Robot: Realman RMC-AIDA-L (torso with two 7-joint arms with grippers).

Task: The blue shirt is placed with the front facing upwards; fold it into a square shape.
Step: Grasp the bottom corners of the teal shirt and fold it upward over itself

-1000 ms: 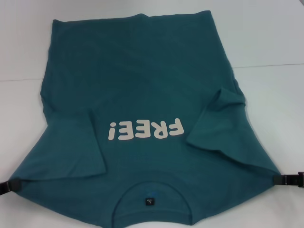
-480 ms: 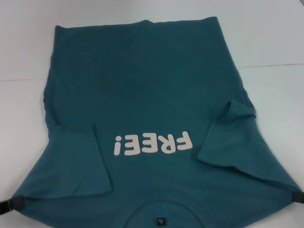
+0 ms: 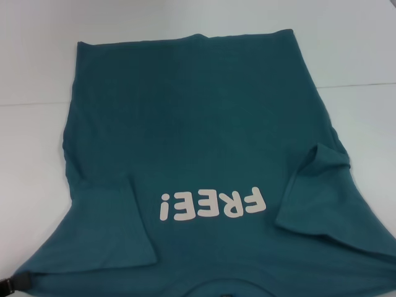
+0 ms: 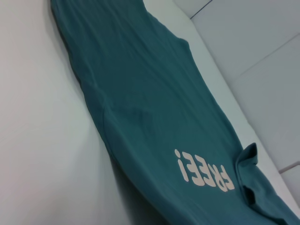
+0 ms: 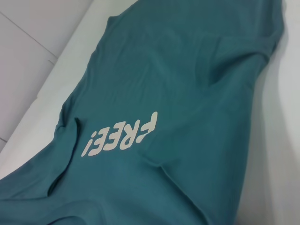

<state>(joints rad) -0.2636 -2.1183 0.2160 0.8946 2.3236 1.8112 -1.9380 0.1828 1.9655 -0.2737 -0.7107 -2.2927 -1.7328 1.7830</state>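
White table (image 3: 359,37) under blue shirt (image 3: 192,111) — collar cut off (left gripper (image 3: 9,283) barely visible, jaws unclear)

Only the left gripper (image 3: 11,283) showed, a dark tip at the near left edge of the head view (its fingers' state was unclear); the right gripper was out of sight.

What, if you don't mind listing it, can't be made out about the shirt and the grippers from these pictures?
- Collar of the blue shirt: cut off by the head view's bottom edge.
- Left gripper: only a sliver shows at the head view's lower left corner; its hold cannot be judged.
- Right gripper: outside every view.
- Sleeve underside: hidden by its own fold.
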